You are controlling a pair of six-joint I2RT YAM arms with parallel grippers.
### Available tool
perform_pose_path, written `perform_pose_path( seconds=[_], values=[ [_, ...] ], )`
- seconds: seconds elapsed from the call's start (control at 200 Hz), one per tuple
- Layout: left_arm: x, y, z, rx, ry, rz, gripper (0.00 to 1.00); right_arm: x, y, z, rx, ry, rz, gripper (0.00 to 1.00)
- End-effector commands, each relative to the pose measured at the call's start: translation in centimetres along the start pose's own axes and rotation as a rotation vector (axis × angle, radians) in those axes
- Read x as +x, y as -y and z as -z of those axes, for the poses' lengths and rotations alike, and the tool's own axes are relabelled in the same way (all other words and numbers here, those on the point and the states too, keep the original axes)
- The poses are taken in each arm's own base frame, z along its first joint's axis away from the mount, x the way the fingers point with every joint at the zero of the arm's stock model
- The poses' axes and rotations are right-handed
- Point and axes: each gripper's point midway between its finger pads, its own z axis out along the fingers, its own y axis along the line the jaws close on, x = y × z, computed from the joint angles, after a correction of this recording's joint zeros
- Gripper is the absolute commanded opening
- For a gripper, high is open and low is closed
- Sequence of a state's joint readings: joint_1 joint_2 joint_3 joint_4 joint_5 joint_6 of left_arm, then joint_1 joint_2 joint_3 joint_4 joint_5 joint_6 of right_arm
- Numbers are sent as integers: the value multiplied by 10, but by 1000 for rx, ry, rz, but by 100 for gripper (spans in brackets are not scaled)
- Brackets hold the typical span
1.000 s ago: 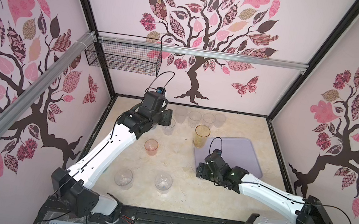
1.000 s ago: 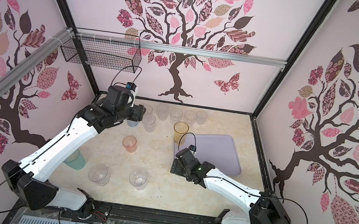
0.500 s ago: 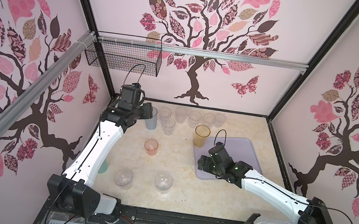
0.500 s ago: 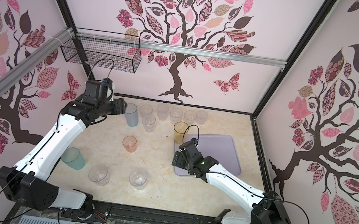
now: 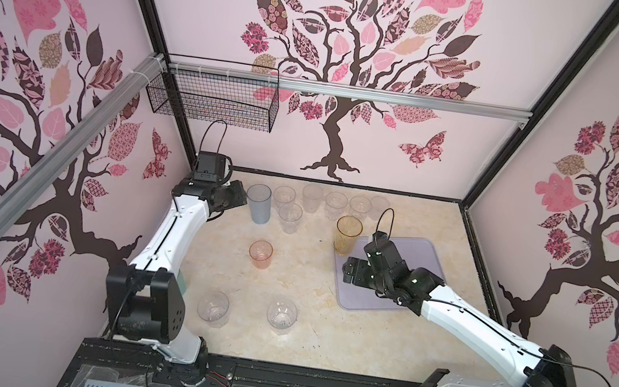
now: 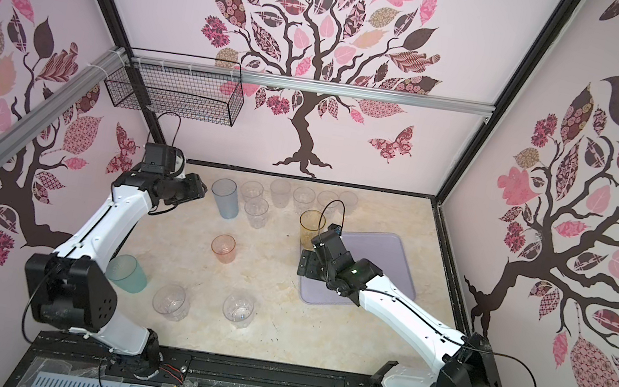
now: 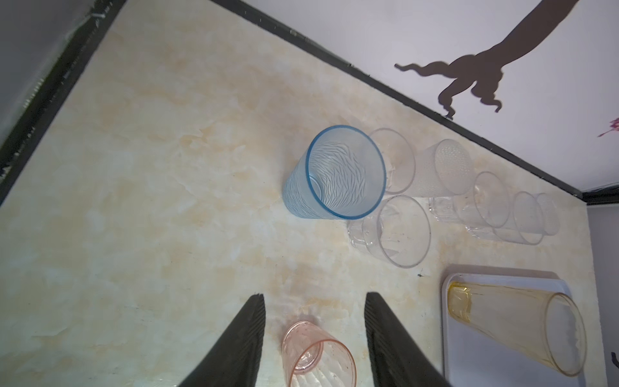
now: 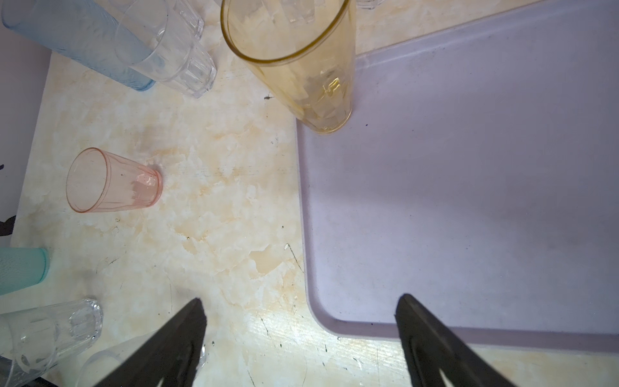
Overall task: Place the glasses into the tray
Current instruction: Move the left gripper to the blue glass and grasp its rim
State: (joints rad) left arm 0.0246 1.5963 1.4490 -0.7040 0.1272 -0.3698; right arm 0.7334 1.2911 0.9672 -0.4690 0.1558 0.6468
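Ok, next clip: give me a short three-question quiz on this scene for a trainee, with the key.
1. True or false: the pink glass stands in the tray.
2. How many glasses can be seen standing in the tray? A) none B) one C) three
3. Fill in: the tall blue glass stands on the table right beside the tip of the ___ arm.

Key
1. False. It stands on the bare table, well apart from the tray.
2. B. Only the amber glass is there, upright in a corner of the tray.
3. Left. The left arm reaches to just beside it.
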Motion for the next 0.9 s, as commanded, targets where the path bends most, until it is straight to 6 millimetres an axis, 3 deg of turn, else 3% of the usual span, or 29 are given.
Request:
perform_pose_path(
  seconds=[0.0,0.635,0.775,0.8,0.895],
  values=[
    [-27,7,2,4,47,-18,51,9,6,5,2,-19,3,91],
    [-47,5,-90,-96,-52,-83,42,32,17,-6,-7,-53,-49,91],
    [-36,-1,-115,-143,-104,-120,34,37,17,-7,-9,-69,-60,91],
    [-45,3,-112,-139,-84,-128,31,38,18,-7,-11,-69,-63,91],
    [-42,-3,-118,-177,-92,-154,24,42,20,-8,-12,-79,-73,91]
  ],
)
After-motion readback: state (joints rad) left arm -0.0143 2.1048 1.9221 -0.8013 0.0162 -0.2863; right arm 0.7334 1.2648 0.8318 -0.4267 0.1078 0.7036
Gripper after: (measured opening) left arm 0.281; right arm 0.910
